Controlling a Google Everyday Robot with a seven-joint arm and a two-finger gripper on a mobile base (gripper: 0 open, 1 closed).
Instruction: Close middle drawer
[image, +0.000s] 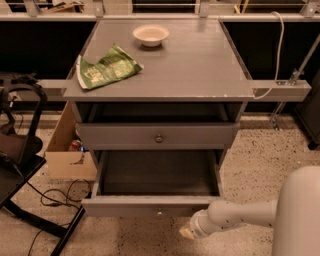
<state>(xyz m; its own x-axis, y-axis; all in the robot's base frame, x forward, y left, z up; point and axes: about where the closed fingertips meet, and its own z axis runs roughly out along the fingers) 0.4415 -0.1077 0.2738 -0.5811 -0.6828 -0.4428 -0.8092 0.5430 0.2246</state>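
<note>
middle drawer (125, 205) open, empty | stiff wood, likely light | push flat front near knob (159, 212) | pincer (186, 233) just below front, grip: cannot tell

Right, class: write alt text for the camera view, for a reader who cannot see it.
A grey middle drawer stands pulled open, with the robot's gripper low near its front's right end. A white bowl and a green bag lie on the cabinet top.

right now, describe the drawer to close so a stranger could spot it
Find the grey cabinet with a bowl and green bag on top. The middle drawer sits below the upper knobbed front, the claw near its front's right end. It is pulled out, empty.
</note>
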